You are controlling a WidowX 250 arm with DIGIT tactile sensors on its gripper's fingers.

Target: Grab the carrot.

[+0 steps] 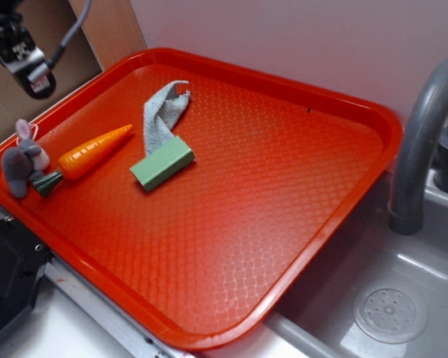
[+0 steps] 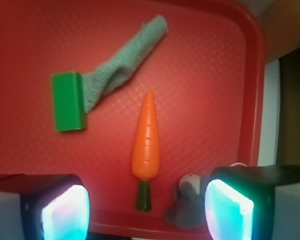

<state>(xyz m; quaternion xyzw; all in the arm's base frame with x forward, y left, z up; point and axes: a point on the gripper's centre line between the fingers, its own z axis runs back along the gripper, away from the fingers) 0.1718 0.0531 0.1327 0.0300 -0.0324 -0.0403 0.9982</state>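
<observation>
Here, my gripper (image 2: 146, 212) hangs high over the near-left part of the tray (image 1: 299, 224), its two fingers (image 2: 65, 212) spread wide with nothing between them. The red tray holds four things, all gathered toward its left side. Nearest the left rim sits a small grey bunny (image 1: 24, 160), its body close to the green stem of the carrot (image 1: 89, 153) but not touching it. The carrot lies flat on the tray floor, stem toward the bunny and point aimed toward the back rim. It is glossy orange, tapered evenly to a tip, with faint ridges across it and a short dark green ribbed stem. In the wrist view the carrot (image 2: 146, 142) lies between my fingers but well below them, apart from both.

Just beyond the carrot lies a green block (image 1: 163, 164), close to it but not touching. A grey cloth (image 1: 163, 112) runs from under the block's far end toward the back rim.

The carrot has bare tray floor along both of its long sides; only the stem end is crowded, by the bunny and the raised left rim. The right half of the tray is bare. Past the tray's right edge stands a grey faucet (image 1: 425, 134) over a sink (image 1: 392, 309).
</observation>
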